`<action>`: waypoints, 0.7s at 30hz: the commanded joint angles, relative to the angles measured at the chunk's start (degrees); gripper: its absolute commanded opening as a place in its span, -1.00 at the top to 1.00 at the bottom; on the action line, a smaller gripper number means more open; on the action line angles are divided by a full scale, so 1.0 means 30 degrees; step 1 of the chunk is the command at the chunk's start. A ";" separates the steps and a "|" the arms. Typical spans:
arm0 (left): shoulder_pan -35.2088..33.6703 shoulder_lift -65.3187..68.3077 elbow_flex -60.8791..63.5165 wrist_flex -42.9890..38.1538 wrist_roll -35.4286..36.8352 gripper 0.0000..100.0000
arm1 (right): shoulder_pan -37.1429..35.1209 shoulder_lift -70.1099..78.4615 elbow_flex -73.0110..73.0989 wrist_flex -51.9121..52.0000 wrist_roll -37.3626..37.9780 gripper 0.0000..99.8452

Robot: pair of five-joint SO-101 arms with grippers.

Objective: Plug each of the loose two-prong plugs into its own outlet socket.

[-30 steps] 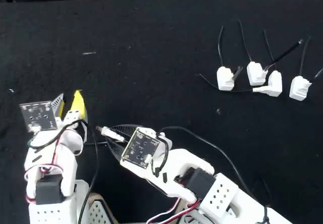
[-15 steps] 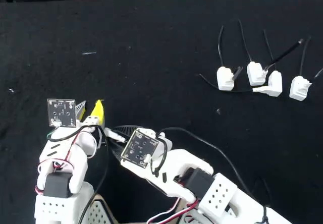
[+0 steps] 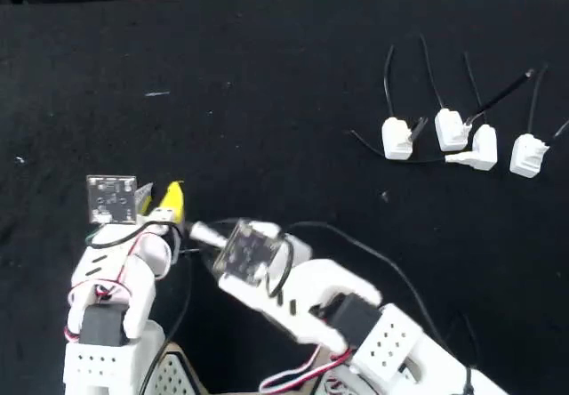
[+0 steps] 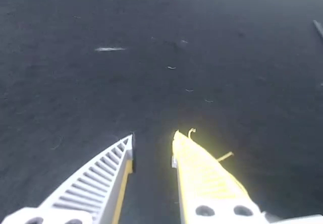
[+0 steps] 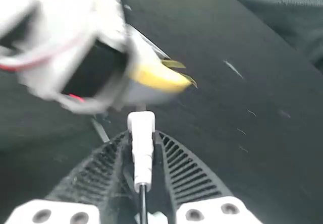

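Note:
My right gripper point(image 5: 142, 133) is shut on a small white plug point(image 5: 142, 142) whose black cable runs back between the fingers. In the high view this plug point(image 3: 206, 233) sticks out leftward from the right arm, low on the table. It sits close beside my left gripper point(image 3: 164, 201), which has one white and one yellow finger. The left gripper point(image 4: 151, 141) stands open by a narrow gap just above the black table, with nothing in it. The left arm's yellow finger point(image 5: 157, 76) hangs right beyond the held plug.
Several white plug or socket blocks with black cables lie at the back right point(image 3: 396, 137) point(image 3: 452, 128) point(image 3: 483, 147) point(image 3: 529, 155). A black mat point(image 3: 267, 84) covers the table. The right arm's black cable point(image 3: 373, 257) loops over the mat.
The left arm swung right, bringing its gripper close to the held plug, then stayed. The right wrist shifted slightly and is blurred now. The plug stays gripped.

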 commanded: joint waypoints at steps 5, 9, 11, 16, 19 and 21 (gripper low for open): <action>-0.4733 0.0088 -0.1626 0.3370 -0.0205 0.72 | 0.6066 -0.0044 -0.5114 0.8029 -0.0059 0.98; -0.4733 0.0088 0.0073 0.3253 -0.1495 0.72 | 0.6916 -0.0015 -0.5817 0.9700 -0.0147 0.98; -0.4733 0.0088 0.0806 0.2901 -0.2022 0.72 | 0.6916 0.0278 -0.5641 1.0022 -0.0176 0.98; -0.4615 0.0088 0.1949 0.2784 -0.2051 0.73 | 0.6916 0.2945 -0.7546 1.1253 -0.0234 0.98; -0.4615 0.0088 0.2183 0.2462 -0.2051 0.73 | 0.6916 0.5377 -1.0359 1.3216 -0.1231 0.98; -0.4615 0.0088 0.2154 0.2344 -0.2051 0.73 | 0.6916 0.7370 -1.2410 1.4330 -0.1905 0.98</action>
